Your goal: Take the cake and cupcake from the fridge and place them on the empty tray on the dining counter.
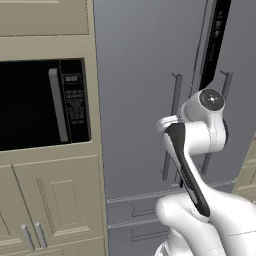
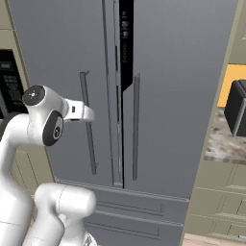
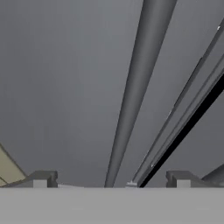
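Observation:
The tall grey fridge (image 1: pixel 135 75) (image 2: pixel 182 96) fills the space ahead, both doors shut or nearly so, with a dark strip (image 2: pixel 126 43) between them near the top. My gripper (image 3: pixel 110 180) is open right at the left door's long bar handle (image 3: pixel 135 87) (image 2: pixel 88 139). The bar runs up between the two fingertips (image 3: pixel 41 179) without touching them. The white hand (image 2: pixel 79 111) reaches toward that handle at mid height. The cake, the cupcake, the tray and the dining counter are out of view.
A black microwave (image 1: pixel 35 105) sits in beige cabinets (image 1: pixel 55 200) left of the fridge. The right door's handle (image 2: pixel 136 125) hangs close by. Fridge drawers (image 2: pixel 129 211) lie below. At the right, a dark appliance (image 2: pixel 235 113) stands on a stone counter (image 2: pixel 223 146).

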### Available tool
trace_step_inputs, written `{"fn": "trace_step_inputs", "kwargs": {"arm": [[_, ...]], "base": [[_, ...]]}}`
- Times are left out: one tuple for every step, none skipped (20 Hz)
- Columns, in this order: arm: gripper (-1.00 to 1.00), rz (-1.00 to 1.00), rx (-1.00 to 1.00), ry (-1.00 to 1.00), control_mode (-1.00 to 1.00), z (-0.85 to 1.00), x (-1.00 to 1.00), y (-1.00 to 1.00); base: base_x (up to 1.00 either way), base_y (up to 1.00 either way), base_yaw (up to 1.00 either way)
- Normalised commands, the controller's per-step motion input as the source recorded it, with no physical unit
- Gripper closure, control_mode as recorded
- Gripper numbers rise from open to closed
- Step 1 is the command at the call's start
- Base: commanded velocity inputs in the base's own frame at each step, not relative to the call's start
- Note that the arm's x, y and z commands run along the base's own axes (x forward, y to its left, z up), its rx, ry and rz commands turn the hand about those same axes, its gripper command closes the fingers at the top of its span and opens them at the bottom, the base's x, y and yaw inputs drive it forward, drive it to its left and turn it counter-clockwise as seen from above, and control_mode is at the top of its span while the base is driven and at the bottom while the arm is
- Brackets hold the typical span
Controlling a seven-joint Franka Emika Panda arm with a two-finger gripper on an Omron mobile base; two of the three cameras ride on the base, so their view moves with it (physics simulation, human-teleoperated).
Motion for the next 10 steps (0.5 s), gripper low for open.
{"fn": "trace_step_inputs", "kwargs": {"arm": [[-1.0, 0.01, 0.0, 0.0, -1.0, -0.05, 0.34, -0.11], [-1.0, 0.01, 0.02, 0.0, -1.0, -0.03, 0.38, -0.15], [-1.0, 0.01, 0.03, 0.0, -1.0, 0.0, 0.4, -0.14], [-1.0, 0.01, 0.04, 0.0, -1.0, 0.0, 0.36, -0.16], [-1.0, 0.01, 0.04, 0.0, -1.0, 0.0, 0.36, -0.15], [-1.0, 0.01, 0.01, 0.0, -1.0, 0.0, 0.31, -0.13], [-1.0, 0.01, 0.0, 0.0, -1.0, -0.03, 0.26, -0.11], [-1.0, 0.0, 0.0, 0.0, -1.0, -0.04, 0.31, 0.0], [-1.0, 0.0, 0.0, 0.0, -1.0, -0.04, 0.34, 0.0], [-1.0, 0.0, 0.0, 0.0, -1.0, -0.05, 0.34, 0.0]], "base": [[0.0, 0.0, 0.0], [0.0, 0.0, 0.0], [0.0, 0.0, 0.0], [0.0, 0.0, 0.0], [0.0, 0.0, 0.0], [0.0, 0.0, 0.0], [0.0, 0.0, 0.0], [0.0, 0.0, 0.0], [0.0, 0.0, 0.0], [0.0, 0.0, 0.0]]}}
